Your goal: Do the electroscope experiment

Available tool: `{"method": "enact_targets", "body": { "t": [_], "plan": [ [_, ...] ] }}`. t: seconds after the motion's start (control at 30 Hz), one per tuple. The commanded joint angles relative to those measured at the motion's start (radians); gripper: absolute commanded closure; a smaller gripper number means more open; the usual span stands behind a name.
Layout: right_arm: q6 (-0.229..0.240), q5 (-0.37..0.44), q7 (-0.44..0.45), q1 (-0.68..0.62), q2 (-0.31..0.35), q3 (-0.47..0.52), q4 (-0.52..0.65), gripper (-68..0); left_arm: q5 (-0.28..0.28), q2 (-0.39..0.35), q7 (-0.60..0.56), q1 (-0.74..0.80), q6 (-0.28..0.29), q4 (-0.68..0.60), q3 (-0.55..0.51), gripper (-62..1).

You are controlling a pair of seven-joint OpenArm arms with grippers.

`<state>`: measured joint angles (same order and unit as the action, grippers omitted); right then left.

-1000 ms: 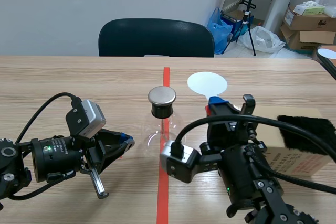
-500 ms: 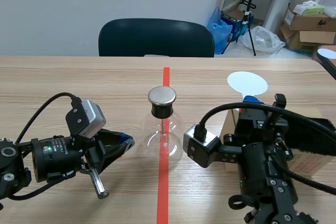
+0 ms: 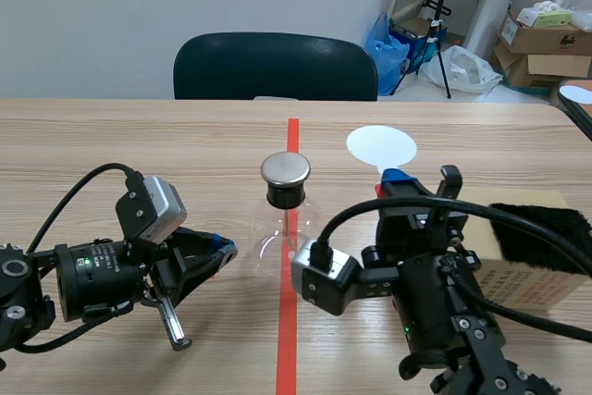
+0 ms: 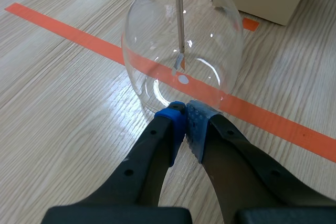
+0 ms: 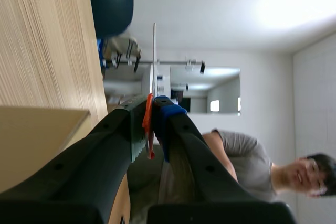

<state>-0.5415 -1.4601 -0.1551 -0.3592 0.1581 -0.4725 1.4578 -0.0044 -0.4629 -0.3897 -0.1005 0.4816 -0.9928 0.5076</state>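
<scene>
Right hand (image 3: 396, 178), centre-right, clenched on white disc paddle (image 3: 380, 146). Left hand (image 3: 222, 249), lower left, clenched empty, just beside glass electroscope flask (image 3: 287, 233). Risk: paddle clips metal cap (image 3: 285, 169), topples flask.

Dark chair (image 3: 275, 64) behind wooden table (image 3: 111, 136), blue bag (image 3: 385, 42), cardboard boxes (image 3: 544, 42) in the far corner

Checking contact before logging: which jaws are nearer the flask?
Left. The left jaws, shut, sit at the flask's base; the right jaws, shut on the disc, are raised off to its side.
</scene>
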Motion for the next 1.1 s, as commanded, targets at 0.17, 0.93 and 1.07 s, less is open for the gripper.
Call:
{"method": "enact_targets", "body": {
  "t": [0.17,0.93,1.07],
  "plan": [
    [-0.006,-0.001,0.148,0.041,0.002,0.002,0.028,-1.0,-0.013,0.003,-0.01,-0.013,0.003,-0.019,-0.003,-2.7],
    [0.042,-0.001,0.369,0.041,0.002,0.002,0.028,-1.0,-0.013,0.003,-0.01,-0.013,0.003,-0.019,-0.003,-2.7],
    [0.034,-0.001,0.388,0.041,0.002,0.002,0.028,-1.0,-0.013,0.003,-0.01,-0.013,0.003,-0.019,-0.003,-2.7]
  ]
}}
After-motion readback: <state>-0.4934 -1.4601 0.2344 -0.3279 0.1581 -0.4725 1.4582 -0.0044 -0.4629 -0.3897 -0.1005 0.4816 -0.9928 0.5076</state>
